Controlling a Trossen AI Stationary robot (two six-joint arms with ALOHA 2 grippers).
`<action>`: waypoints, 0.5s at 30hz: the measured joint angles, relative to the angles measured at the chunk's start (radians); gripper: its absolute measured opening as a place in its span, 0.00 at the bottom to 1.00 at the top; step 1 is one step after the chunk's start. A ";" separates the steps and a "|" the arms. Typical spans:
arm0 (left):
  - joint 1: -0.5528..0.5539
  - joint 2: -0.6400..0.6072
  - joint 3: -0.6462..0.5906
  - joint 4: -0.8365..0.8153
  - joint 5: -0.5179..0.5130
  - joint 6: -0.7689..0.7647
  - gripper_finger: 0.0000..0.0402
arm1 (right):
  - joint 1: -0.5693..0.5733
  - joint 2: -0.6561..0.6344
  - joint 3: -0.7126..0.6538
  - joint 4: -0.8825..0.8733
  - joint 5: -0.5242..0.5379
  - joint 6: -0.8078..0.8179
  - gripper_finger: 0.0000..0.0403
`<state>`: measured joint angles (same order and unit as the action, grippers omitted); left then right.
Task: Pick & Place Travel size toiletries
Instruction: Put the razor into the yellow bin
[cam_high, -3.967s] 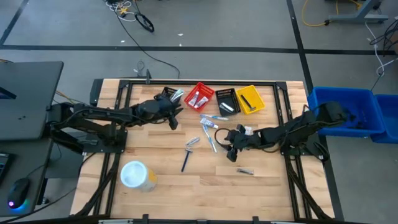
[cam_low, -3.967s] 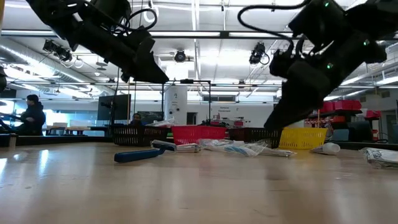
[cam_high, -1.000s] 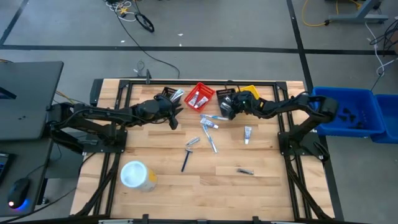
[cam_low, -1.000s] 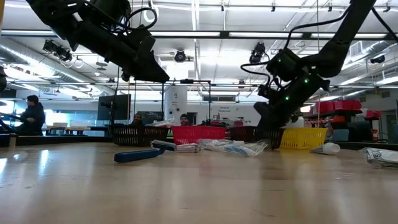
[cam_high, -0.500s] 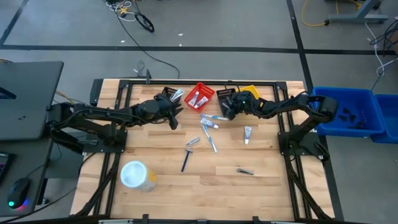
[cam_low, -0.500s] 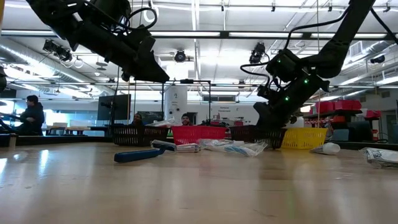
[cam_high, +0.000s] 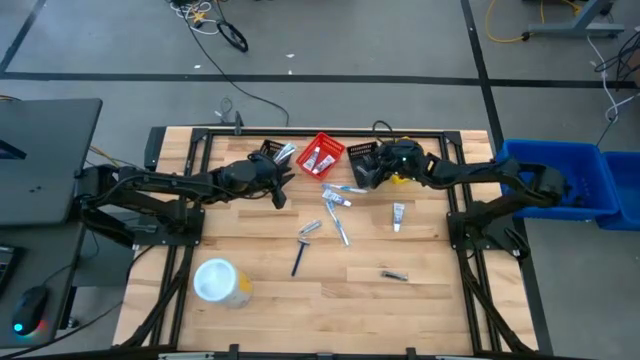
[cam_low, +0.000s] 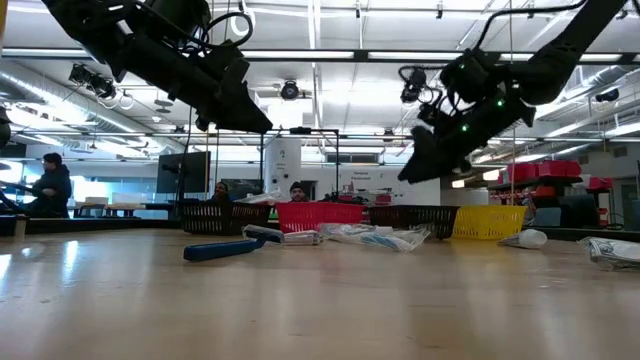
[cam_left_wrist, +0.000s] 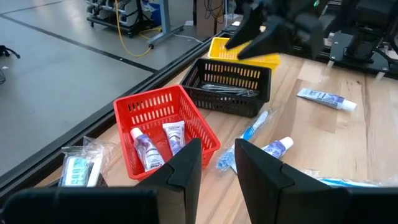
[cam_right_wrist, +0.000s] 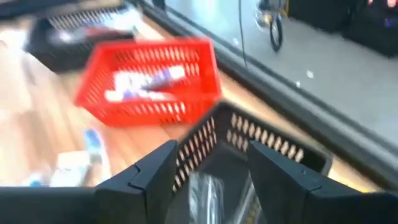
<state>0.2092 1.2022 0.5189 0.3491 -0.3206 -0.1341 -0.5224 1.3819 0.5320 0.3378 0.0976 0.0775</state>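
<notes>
Travel size toiletries lie loose mid-table: a white tube (cam_high: 398, 214), a blue razor (cam_high: 297, 258), a silvery sachet (cam_high: 309, 230), toothbrushes (cam_high: 341, 229) and a dark stick (cam_high: 394, 275). Small tubes (cam_left_wrist: 144, 149) lie in the red basket (cam_high: 322, 152). My right gripper (cam_high: 362, 172) (cam_right_wrist: 212, 152) hangs open and empty just above the black basket (cam_right_wrist: 273, 155), which holds a silvery sachet (cam_right_wrist: 205, 186). My left gripper (cam_high: 280, 182) (cam_left_wrist: 217, 149) waits open and empty, raised, left of the red basket (cam_left_wrist: 165, 127).
A yellow basket (cam_high: 408, 160) stands right of the black one, partly under my right arm. Another black basket (cam_high: 270, 152) with packets sits at the far left. A large white-lidded tub (cam_high: 218, 281) stands near the near-left corner. People show in the room behind (cam_low: 50, 185).
My right gripper has risen from low over the middle of the table to above the black basket. A silvery sachet has gone from the table into the black basket. The left arm and the other things on the table have kept still.
</notes>
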 joint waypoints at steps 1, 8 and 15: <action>0.000 0.000 0.000 0.000 0.000 0.000 0.26 | 0.000 -0.019 0.000 -0.001 -0.006 -0.010 0.50; 0.000 0.000 0.000 0.000 0.000 0.000 0.26 | 0.001 -0.121 0.000 -0.103 -0.136 -0.071 0.45; 0.000 0.000 0.000 0.000 0.000 0.000 0.26 | 0.033 -0.150 0.000 -0.238 -0.178 -0.101 0.45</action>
<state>0.2092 1.2024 0.5188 0.3492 -0.3206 -0.1341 -0.4893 1.2316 0.5320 0.0994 -0.0805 -0.0233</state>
